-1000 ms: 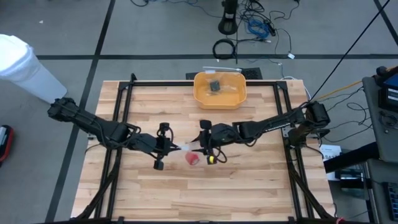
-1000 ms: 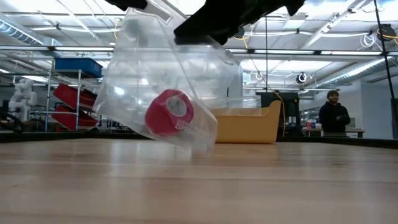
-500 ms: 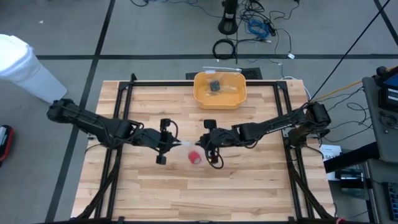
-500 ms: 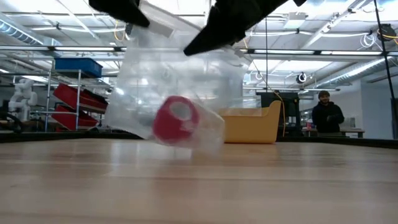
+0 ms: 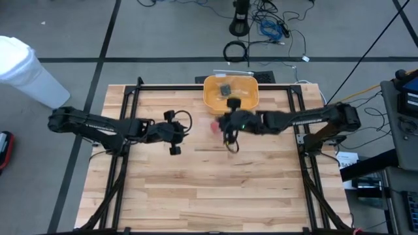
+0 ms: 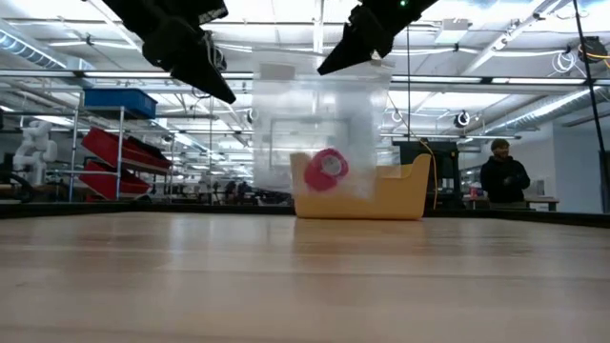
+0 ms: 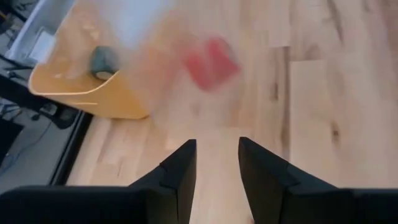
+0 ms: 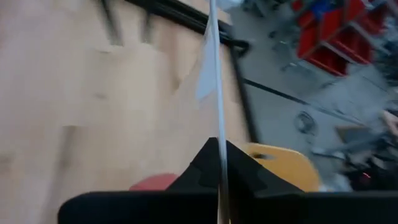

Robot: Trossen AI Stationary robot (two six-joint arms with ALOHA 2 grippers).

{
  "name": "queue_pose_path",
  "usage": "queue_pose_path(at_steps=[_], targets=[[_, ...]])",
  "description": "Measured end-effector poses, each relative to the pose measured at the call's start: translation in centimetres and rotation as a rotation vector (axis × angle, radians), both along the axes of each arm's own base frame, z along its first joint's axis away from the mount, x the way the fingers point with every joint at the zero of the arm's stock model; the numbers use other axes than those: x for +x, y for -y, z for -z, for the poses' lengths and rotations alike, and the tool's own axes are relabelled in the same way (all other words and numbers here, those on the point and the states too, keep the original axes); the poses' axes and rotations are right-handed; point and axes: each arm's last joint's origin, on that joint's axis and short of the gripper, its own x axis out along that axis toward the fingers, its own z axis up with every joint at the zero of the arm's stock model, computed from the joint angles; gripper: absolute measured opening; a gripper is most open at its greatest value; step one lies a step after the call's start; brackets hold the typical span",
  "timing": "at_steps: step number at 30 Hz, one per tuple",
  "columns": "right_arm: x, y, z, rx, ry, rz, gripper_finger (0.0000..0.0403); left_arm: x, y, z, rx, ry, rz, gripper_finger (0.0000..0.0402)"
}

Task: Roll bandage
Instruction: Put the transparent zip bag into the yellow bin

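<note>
The right gripper (image 5: pixel 226 127), at frame centre, pinches shut on the clear plastic bag (image 6: pixel 319 133), its arm stretched in from the right. The red bandage roll (image 6: pixel 328 170) hangs inside, just before the yellow bin (image 5: pixel 232 94). The left gripper (image 5: pixel 174 130), centre-left, is empty, fingers (image 7: pixel 180 171) parted.

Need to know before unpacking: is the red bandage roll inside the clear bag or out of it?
Inside. In the low view the bandage shows through the clear bag, which hangs from the shut right gripper.
</note>
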Motion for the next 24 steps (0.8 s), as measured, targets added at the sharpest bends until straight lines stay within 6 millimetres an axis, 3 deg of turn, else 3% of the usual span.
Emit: queue_pose_path(at_steps=[4, 11, 24], targets=[[-1.1, 2.4, -1.8, -0.075, 0.028, 0.033, 0.0, 0.1, -0.9, -0.1, 0.001, 0.008, -0.037, 0.0125], [-2.0, 3.3, -4.2, -0.355, 0.049, 0.134, 0.0, 0.3, -2.0, -0.3, 0.014, 0.027, -0.055, 0.0125], [-2.8, 8.5, -3.2, -0.525, -0.186, 0.232, 0.0, 0.9, -2.6, -1.1, -0.018, 0.14, -0.038, 0.0125]])
